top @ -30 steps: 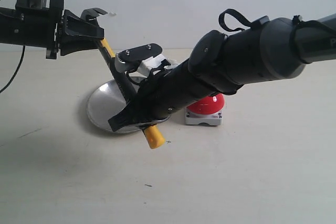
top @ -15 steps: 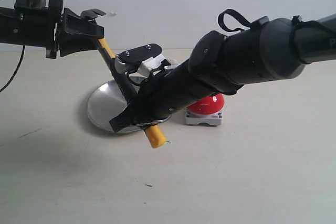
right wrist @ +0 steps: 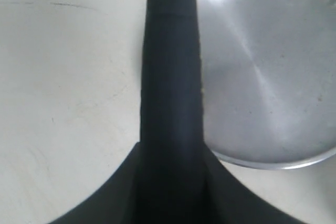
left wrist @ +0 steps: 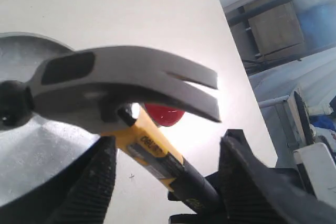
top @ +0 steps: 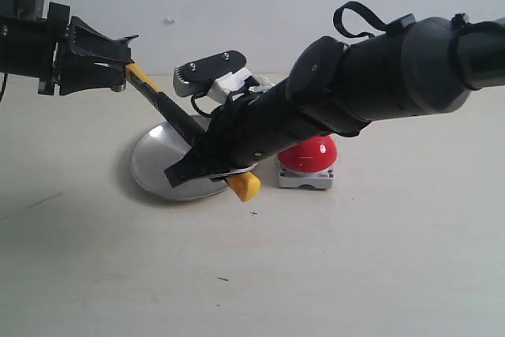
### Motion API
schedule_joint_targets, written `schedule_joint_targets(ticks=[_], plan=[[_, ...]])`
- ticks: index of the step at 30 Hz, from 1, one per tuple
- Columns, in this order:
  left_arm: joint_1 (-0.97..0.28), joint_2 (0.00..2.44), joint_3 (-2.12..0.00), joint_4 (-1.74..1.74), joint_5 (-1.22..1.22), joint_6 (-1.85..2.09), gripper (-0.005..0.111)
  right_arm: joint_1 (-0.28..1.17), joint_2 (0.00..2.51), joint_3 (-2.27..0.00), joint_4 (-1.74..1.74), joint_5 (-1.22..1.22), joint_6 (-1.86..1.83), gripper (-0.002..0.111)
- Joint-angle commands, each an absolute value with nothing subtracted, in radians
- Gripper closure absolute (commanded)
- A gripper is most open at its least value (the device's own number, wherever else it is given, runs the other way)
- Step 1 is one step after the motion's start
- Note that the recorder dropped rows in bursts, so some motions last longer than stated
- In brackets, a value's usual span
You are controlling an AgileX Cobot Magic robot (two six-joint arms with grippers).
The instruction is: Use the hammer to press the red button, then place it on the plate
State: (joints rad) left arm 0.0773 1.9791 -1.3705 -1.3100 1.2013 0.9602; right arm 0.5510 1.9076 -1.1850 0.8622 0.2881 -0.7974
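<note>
A: Status?
B: Aloft over round silver metal plate [top: 154, 159]; right gripper [top: 189, 173] pinches black-handled yellow-capped claw hammer [top: 170, 112], left gripper [left wrist: 169, 145] spread about its neck.
A: Remaining?
B: Press of glossy red dome button [top: 312, 154] unconfirmed; placing pending.

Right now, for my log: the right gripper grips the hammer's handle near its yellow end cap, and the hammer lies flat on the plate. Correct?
Flat is wrong: the exterior view shows the hammer tilted, head raised above the plate. The right gripper grips its handle near the yellow end cap.
</note>
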Motion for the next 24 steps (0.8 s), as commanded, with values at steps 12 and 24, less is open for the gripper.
schedule_joint_targets(ticks=[12, 24], plan=[[0.248, 1.902, -1.353, -1.137, 1.221, 0.967, 0.106, 0.496, 1.788, -1.176, 0.823, 0.179, -0.756, 0.108], [0.271, 1.818, -0.879, -1.722, 1.167, 1.511, 0.107, 0.284, 1.433, -0.899, 0.719, 0.283, -0.678, 0.108]])
